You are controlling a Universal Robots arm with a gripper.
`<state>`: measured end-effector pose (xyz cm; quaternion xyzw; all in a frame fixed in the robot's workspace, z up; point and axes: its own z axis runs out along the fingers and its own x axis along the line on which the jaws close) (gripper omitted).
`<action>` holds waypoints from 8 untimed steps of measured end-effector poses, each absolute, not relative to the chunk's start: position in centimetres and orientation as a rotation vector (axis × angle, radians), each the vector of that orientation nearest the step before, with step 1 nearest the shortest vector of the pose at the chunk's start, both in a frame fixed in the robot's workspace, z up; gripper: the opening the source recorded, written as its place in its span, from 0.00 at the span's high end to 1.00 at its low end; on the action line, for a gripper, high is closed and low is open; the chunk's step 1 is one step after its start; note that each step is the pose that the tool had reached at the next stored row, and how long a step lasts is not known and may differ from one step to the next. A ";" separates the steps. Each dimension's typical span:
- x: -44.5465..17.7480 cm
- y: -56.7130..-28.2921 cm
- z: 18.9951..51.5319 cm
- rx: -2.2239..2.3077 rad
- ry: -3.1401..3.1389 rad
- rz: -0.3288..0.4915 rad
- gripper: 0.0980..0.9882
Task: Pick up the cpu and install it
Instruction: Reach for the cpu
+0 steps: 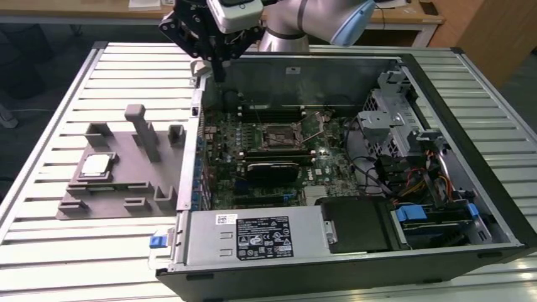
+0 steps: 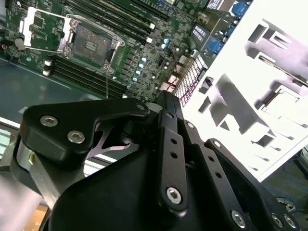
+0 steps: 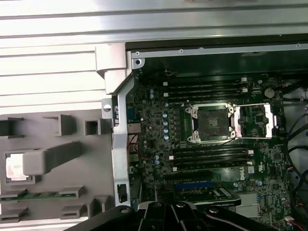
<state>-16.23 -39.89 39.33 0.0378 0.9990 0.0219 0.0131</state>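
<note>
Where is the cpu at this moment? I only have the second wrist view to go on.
Observer: In the exterior view, the cpu lies flat on the grey plate. The plate sits on the exterior view's left of the open computer case.
Operator: And how does the gripper stand to it?
Observer: In the exterior view, the gripper hangs over the case's far corner on that view's left. It is well apart from the cpu and not touching it.
</note>
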 end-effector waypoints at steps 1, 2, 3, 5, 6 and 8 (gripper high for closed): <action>-16.3 -39.9 39.3 0.118 3.113 0.068 0.99; -16.4 -39.9 39.3 0.118 3.113 0.068 0.99; -16.5 -39.9 39.3 0.118 3.112 0.068 0.99; -16.6 -39.9 39.3 0.118 3.113 0.068 0.99; -16.7 -39.9 39.3 0.118 3.112 0.068 0.99; -16.9 -39.9 39.3 0.118 3.113 0.068 0.99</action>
